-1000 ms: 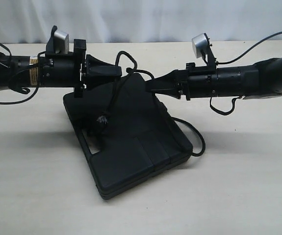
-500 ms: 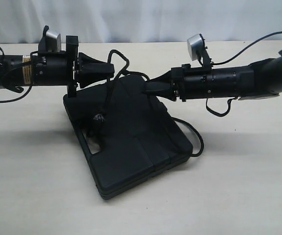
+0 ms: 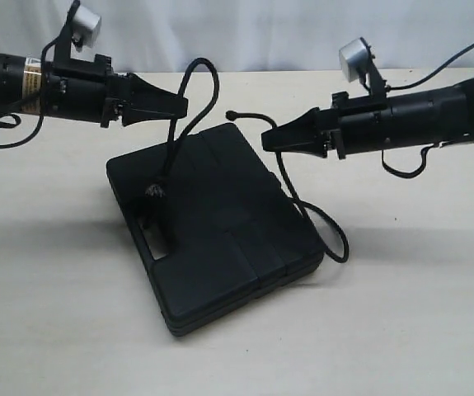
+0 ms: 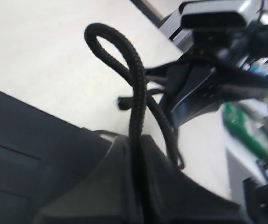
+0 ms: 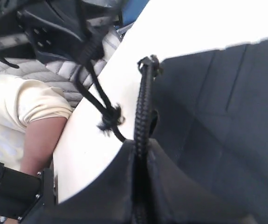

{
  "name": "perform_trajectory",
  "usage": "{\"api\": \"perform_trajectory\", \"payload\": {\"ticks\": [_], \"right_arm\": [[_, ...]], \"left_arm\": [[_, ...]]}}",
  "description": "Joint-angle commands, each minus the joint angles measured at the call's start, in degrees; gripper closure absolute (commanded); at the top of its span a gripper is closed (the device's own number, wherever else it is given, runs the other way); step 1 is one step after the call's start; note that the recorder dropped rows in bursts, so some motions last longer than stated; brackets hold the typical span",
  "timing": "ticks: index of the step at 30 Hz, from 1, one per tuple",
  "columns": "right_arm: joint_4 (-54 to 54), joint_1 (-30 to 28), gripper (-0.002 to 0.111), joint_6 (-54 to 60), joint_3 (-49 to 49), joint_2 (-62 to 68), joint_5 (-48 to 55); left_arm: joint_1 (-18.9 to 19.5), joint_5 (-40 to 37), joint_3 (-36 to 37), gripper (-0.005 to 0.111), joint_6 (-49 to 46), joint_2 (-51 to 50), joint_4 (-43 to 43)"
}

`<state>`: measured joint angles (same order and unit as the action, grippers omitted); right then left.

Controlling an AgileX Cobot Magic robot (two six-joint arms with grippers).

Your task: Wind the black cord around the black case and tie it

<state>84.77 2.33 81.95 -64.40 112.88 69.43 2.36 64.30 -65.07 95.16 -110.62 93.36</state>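
Exterior view: the black case (image 3: 220,239) lies flat on the pale table (image 3: 55,322), matte, turned at an angle, with moulded panel lines and its handle slot (image 3: 156,239) toward the near left. The black cord (image 3: 213,82) is a thin matte rope. The left gripper (image 3: 183,105), held above the case's far left corner, has its jaws clamped on it. From there the cord arches up in a loop and hangs down to a frayed tuft (image 3: 154,191) just over the case beside the slot. The right gripper (image 3: 267,139), above the far right corner, is also clamped on the cord. A short knobbed end sticks out past its tips, and the rest drops along the case's right edge and curls on the table.

All four case edges lie inside the frame, with bare tabletop showing broadly in front and on both sides. The grippers stand apart over the case's far edge.

Both arms are cut off at the frame sides. Where the curled cord meets the case's near right corner cannot be followed. Both wrist views are blurred, though each shows cord (image 4: 136,107) (image 5: 143,112) pinched between closed jaws.
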Motion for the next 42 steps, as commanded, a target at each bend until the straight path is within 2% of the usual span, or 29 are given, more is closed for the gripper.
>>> {"api": "perform_trajectory", "payload": {"ticks": [1, 7, 15, 21, 28, 30, 37, 42], "right_arm": [[-1.2, 0.5, 0.104, 0.2, -0.2, -5.5, -2.1], [-2.0, 5.4, 0.104, -1.3, -0.2, -8.7, -9.3], [-4.7, 10.8, 0.104, -4.6, -0.2, -8.8, -24.4], [2.6, 11.2, 0.104, -1.7, -0.2, -8.8, -24.2], [2.6, 11.2, 0.104, -0.1, -0.2, -11.0, -21.2], [2.3, 11.1, 0.104, 0.3, -0.2, -12.3, -22.3], [-6.5, 11.1, 0.104, -4.9, -0.2, -14.4, -24.3], [-9.0, 11.2, 0.104, -7.9, -0.2, -14.4, -24.5]], "left_arm": [[-2.8, -9.3, -0.2, 0.107, -1.3, 3.8, 6.6], [-6.5, -14.3, -0.2, 0.107, -3.9, 5.8, 6.6], [-7.7, -12.2, -0.2, 0.107, -5.1, 5.8, 6.6], [-7.7, -8.0, -0.2, 0.107, -7.1, 5.8, 6.6], [-7.7, -7.0, -0.2, 0.106, -7.1, 5.8, 6.6], [-7.7, -7.5, -0.2, 0.100, -7.5, 5.8, 6.6], [-7.7, -8.2, -0.2, 0.065, -8.2, 5.8, 6.6], [-7.7, -8.2, -0.3, 0.054, -8.2, 5.8, 6.6]]}}
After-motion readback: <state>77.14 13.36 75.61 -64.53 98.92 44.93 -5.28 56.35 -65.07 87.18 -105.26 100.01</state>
